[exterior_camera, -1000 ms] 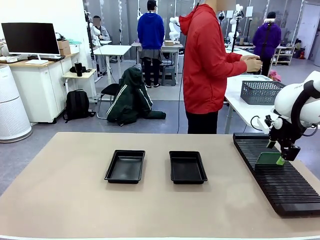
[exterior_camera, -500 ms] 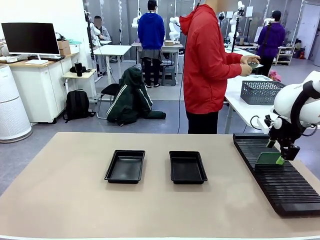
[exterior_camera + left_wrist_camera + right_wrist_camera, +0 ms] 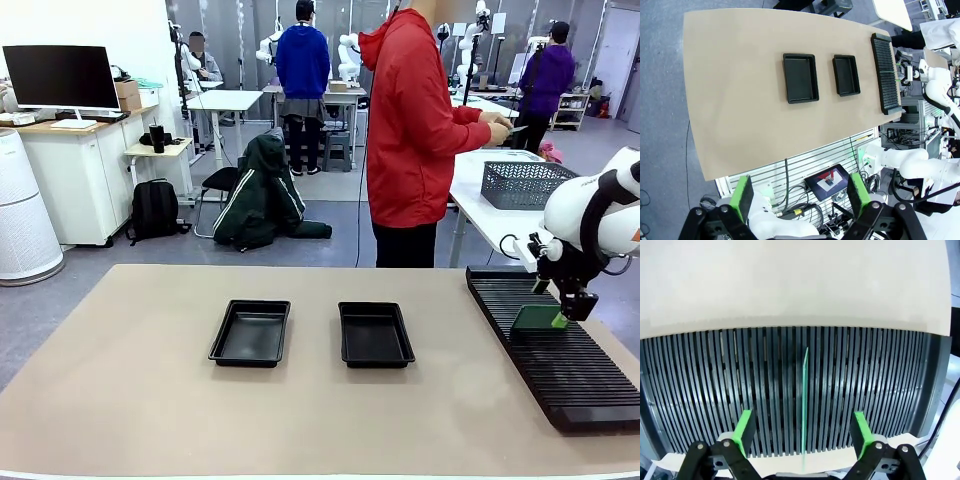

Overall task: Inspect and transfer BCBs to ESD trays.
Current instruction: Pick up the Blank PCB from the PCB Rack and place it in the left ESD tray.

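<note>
BCB (image 3: 804, 405): stands on edge in a slot of the black ribbed rack (image 3: 560, 375) at the table's right end. Straddled by the right gripper (image 3: 802, 432), fingers spread wide, one either side, clear of the board. Left gripper (image 3: 801, 197) high over the table, likewise wide and holding nothing. ESD trays (image 3: 250, 335) bare, mid-table, well apart from the rack. Likely hazard: closing off-centre may tip the thin board or wedge it against a rib; lifting askew may scrape it.
</note>
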Controlling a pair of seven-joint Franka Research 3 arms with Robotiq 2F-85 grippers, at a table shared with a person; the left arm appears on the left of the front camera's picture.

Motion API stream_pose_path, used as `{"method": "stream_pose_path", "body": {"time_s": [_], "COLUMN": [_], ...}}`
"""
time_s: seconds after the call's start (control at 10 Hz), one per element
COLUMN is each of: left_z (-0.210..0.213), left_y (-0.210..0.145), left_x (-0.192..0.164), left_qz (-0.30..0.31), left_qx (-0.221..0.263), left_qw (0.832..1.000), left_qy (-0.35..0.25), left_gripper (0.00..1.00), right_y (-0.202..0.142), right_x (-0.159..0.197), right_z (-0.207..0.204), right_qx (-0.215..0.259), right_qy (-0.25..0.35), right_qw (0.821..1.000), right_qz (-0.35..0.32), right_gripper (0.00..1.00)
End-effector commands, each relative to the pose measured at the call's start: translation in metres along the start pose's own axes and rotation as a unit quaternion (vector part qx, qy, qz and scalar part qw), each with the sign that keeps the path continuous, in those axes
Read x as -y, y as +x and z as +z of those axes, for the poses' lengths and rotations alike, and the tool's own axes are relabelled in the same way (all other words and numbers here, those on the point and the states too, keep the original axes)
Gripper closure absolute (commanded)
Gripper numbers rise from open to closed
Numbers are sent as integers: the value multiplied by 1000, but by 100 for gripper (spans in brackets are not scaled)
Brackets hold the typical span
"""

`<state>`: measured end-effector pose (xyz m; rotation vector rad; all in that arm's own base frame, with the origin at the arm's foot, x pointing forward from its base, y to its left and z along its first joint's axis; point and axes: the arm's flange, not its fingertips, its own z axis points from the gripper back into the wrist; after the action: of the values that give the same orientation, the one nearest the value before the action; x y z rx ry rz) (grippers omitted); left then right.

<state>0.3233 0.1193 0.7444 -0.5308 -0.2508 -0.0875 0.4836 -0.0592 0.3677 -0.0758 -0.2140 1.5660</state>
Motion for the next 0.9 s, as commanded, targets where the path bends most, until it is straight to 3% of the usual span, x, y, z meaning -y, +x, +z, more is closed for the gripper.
{"method": "stream_pose_path", "body": {"time_s": [0.0, 0.8], "left_z": [-1, -1], "left_y": [0, 0], "left_x": [0, 0], "left_qz": [1, 1], "left_qx": [1, 1], "left_qw": [1000, 1000], "left_qy": [-4, -4], "left_gripper": [0, 0], "right_y": [-8, -23], "right_x": [2, 8], "right_z": [-4, -15], "right_qx": [-4, 16], "right_qy": [-13, -30], "right_qw": [1000, 999], "right_qz": [18, 4], "right_gripper": [3, 43]}}
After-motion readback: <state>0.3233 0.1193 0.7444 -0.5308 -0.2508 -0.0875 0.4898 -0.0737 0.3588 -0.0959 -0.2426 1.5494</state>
